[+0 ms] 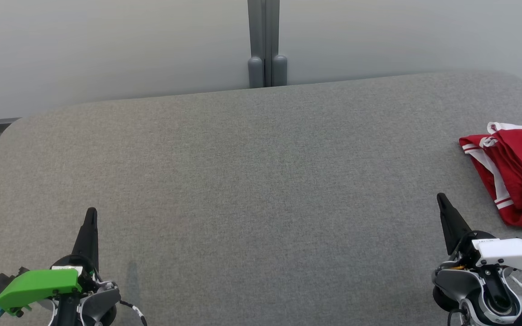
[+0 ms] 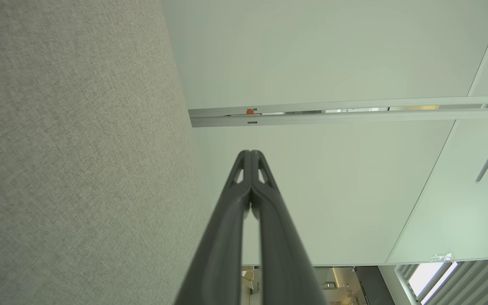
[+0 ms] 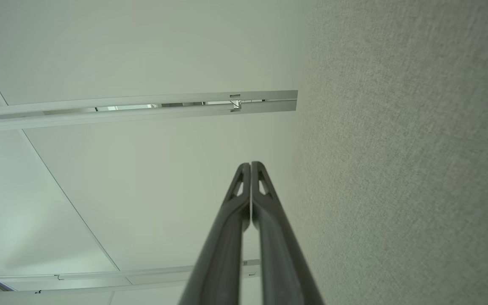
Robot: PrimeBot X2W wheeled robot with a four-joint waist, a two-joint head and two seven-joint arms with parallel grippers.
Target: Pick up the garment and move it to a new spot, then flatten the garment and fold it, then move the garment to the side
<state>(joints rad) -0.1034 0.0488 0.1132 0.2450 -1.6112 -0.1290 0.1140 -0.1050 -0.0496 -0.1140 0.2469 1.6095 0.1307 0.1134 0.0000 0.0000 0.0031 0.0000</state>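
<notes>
An office-like room: pale partition panels [image 1: 107, 45] (frosted, metal-framed) behind a grey fabric-covered table [image 1: 243, 181].

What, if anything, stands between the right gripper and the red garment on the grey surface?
Nothing visible. Only bare grey surface separates the right gripper, jaws shut, from the red garment, which lies ahead and to its right, partly cut off by the head view's edge.

Surface [image 1: 261, 181]: grey woven fabric, rounded far corners, extending beneath and ahead of the left gripper [image 1: 91, 213] and right gripper [image 1: 442, 199].
Post [image 1: 264, 45]: grey, vertical, two rounded caps at its foot; beyond the far edge, ahead of and between the two grippers.
Wall panels [image 1: 107, 45]: pale, plain, either side of the post.
Rail [image 2: 333, 112]: pale, crossing the panels ahead of the left gripper (small red mark [image 2: 250, 111] near one end).
</notes>
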